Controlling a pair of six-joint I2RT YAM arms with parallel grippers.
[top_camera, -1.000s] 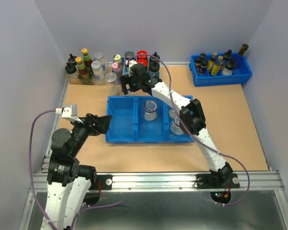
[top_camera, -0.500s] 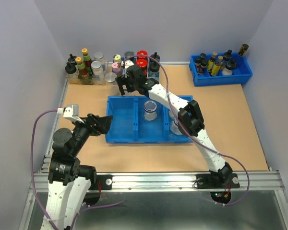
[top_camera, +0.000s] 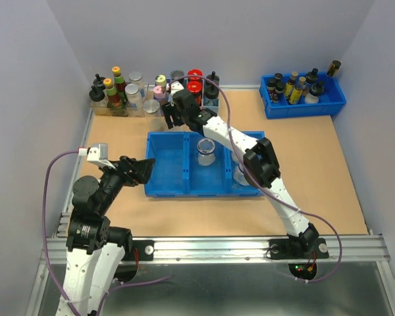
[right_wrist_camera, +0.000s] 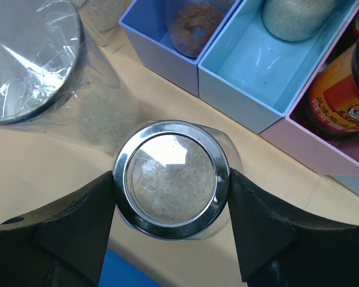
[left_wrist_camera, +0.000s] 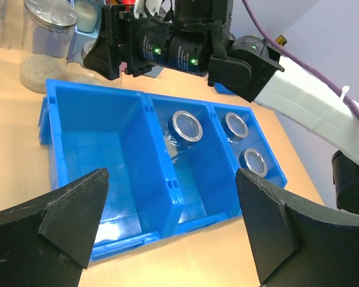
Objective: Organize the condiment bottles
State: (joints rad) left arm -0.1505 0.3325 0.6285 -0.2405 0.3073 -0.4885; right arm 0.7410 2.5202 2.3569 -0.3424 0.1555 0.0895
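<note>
Now the right gripper point(right_wrist_camera: 172, 197) is closed on a jar point(right_wrist_camera: 170, 179): both fingers point(right_wrist_camera: 78, 227) touch its silvery rim, one on each side. The jar stands upright on the table point(right_wrist_camera: 24, 170), just beside a bigger jar point(right_wrist_camera: 24, 54). The left gripper point(left_wrist_camera: 171, 173) is wide apart, holding nothing, above the left edge of the blue tray point(left_wrist_camera: 96, 95), in which three other jars point(left_wrist_camera: 187, 125) stand.

Blue bin point(top_camera: 304, 108) far right (dark bottles point(top_camera: 291, 87) inside); tan table point(top_camera: 316, 178)
</note>
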